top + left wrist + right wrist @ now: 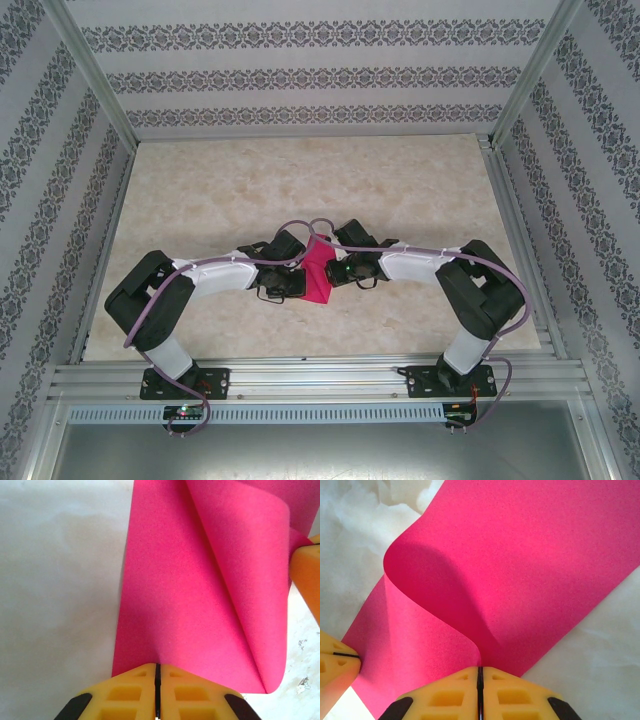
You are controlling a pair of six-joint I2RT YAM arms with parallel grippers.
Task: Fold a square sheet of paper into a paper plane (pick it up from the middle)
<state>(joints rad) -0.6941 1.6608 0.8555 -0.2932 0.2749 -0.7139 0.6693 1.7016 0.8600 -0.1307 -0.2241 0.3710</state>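
Note:
The square sheet of paper (318, 273), magenta-pink, lies between my two grippers near the middle of the table. It is bent into a loose curl, with one flap rolled over the rest (240, 570) and no sharp crease showing. My left gripper (157, 666) is shut on one edge of the sheet, and its place from above is just left of the paper (296, 266). My right gripper (480, 668) is shut on the opposite edge (337, 264). The other arm's yellow fingertips (307, 575) (337, 662) pinch the paper at the far side of each wrist view.
The marble-patterned table (300, 190) stretches behind and beside the arms. Patterned walls and metal frame posts (95, 75) close it in on three sides. An aluminium rail (320, 375) carrying both arm bases runs along the near edge.

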